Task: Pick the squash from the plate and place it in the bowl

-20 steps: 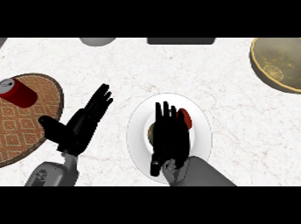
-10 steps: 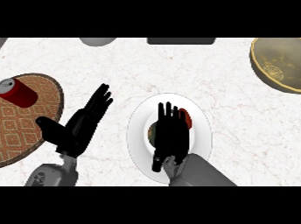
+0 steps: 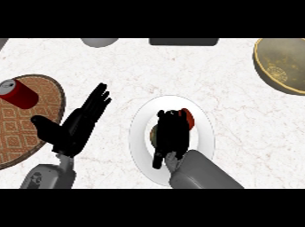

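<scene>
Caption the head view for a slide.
Right hand curled over the squash on the plate; left hand open; bowl upper right.

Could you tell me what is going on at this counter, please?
The right robot hand lies over the squash on the white plate, covering most of it; the squash has not been lifted yet. The brass-coloured bowl it is meant for sits at the far right, without the squash. The left robot hand rests open beside a woven mat with a red can on it.

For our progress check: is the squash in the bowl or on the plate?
On the plate: the squash peeks out beneath the right hand there; the bowl shows nothing inside.
</scene>
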Tool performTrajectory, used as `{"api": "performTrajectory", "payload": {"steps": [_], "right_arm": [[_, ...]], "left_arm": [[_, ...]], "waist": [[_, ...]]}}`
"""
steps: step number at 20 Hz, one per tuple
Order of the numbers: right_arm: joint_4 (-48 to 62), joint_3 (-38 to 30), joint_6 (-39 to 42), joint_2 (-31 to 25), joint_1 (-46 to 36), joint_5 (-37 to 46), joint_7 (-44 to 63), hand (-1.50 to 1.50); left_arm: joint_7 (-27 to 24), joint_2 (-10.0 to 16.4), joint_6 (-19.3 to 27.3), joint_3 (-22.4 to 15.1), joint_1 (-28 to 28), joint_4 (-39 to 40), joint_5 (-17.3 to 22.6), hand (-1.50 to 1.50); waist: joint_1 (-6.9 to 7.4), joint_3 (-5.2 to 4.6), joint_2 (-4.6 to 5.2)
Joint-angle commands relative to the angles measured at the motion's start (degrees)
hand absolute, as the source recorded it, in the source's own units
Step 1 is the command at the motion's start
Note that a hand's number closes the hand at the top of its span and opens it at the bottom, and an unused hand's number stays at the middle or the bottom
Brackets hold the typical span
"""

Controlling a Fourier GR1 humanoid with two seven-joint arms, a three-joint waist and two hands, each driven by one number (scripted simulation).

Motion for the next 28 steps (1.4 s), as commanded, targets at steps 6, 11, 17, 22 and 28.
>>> {"api": "performTrajectory", "payload": {"steps": [6,11,17,22,28], "right_arm": [[2.5,-1.0,-0.3,0.6,-3.1,1.5,0.1,1.50],[10.1,3.3,-5.3,0.6,-6.3,-1.3,-0.4,1.50],[-5.2,1.1,3.9,-15.1,2.6,-4.3,-15.1,1.50],[-9.5,-1.4,4.8,-32.8,7.9,-7.4,-32.7,1.50],[-27.1,-12.3,6.2,-43.2,12.9,-9.5,-31.6,1.50]], "left_arm": [[1.0,-2.5,0.3,0.0,0.8,0.2,-3.1,0.00],[-1.2,-3.3,-0.5,-0.4,3.0,-0.8,-3.7,0.00],[-0.7,-2.3,-2.1,1.2,4.6,-2.0,-2.1,0.00],[2.2,-2.8,0.4,0.5,3.8,-5.5,-3.4,0.00],[-0.4,-3.6,-0.5,0.3,2.8,-1.8,-5.1,0.00]], "waist": [[-0.18,0.07,0.27],[0.41,0.07,0.34],[-1.14,0.07,0.04],[-1.23,0.14,-0.06],[-1.61,0.04,-0.01]]}}
